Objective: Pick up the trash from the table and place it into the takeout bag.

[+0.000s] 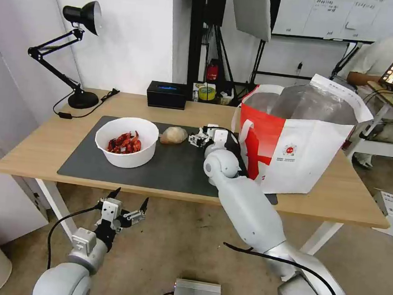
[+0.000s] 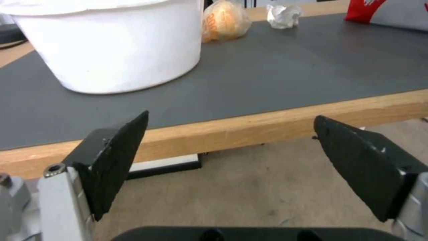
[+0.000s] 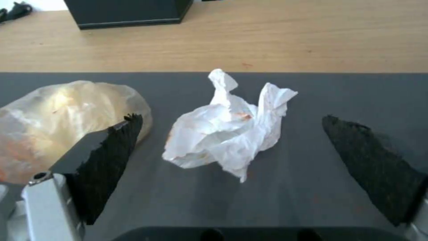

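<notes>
Tissue (image 3: 227, 129) one, between spread right pincer (image 3: 232, 147), one bowl (image 1: 125, 141)

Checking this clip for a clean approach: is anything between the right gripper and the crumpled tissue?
Nothing visible. The open right gripper has the crumpled white tissue lying on the mat between its fingers, untouched. The beige wrapped lump sits beside one finger, off the tissue.

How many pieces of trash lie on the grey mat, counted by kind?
White bowl of red shells: 1
Beige plastic-wrapped lump: 1
Crumpled white tissue: 1
Total: 3
</notes>
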### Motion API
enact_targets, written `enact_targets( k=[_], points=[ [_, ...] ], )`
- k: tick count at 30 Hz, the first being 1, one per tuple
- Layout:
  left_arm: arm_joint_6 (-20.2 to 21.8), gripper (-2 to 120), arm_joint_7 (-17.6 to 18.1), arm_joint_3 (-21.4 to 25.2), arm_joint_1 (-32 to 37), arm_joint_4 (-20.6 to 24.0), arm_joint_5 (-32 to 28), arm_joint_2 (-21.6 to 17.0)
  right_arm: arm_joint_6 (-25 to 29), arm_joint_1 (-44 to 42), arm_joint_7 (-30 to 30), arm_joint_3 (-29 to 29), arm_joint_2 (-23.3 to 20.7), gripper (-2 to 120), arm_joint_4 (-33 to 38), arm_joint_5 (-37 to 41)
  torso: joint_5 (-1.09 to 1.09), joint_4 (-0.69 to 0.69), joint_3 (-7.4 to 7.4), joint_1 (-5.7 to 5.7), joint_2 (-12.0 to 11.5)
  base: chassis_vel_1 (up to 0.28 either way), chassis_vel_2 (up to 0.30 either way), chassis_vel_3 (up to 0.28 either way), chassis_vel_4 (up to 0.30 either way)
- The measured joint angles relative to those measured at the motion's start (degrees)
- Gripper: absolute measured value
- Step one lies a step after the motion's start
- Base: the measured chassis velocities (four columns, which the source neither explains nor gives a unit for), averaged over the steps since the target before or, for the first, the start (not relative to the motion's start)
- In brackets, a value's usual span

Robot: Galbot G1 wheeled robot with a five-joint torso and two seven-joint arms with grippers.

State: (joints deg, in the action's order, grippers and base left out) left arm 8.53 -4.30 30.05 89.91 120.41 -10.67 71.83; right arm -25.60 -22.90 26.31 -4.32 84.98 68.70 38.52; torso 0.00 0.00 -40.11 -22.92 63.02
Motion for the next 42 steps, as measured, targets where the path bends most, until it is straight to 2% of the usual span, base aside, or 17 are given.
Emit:
enact_targets(
  k=[10, 29, 42],
  points=[
    [0.0, 100, 0.0, 0.2, 0.6, 0.4, 0.2, 0.0, -1.5, 3.2, -0.5, -1.0, -0.2, 100, -3.3, 1.0, 0.0, 0.0, 0.01, 0.0, 0.0, 0.0, 0.0, 0.0, 0.0],
    [0.0, 100, 0.0, -0.5, 1.1, 0.1, 1.5, 0.9, -8.1, 8.7, -4.4, -5.7, -1.1, 100, -6.8, -1.4, 0.0, 0.0, 0.0, 0.0, 0.0, 0.0, 0.0, 0.0, 0.0],
    [-0.2, 100, 0.0, -0.7, 0.9, -0.2, 1.6, 0.9, -8.9, 9.9, -5.5, -6.8, -0.9, 100, -8.5, -2.1, 0.0, 0.0, 0.0, 0.0, 0.0, 0.0, 0.0, 0.0, 0.0]
  ],
)
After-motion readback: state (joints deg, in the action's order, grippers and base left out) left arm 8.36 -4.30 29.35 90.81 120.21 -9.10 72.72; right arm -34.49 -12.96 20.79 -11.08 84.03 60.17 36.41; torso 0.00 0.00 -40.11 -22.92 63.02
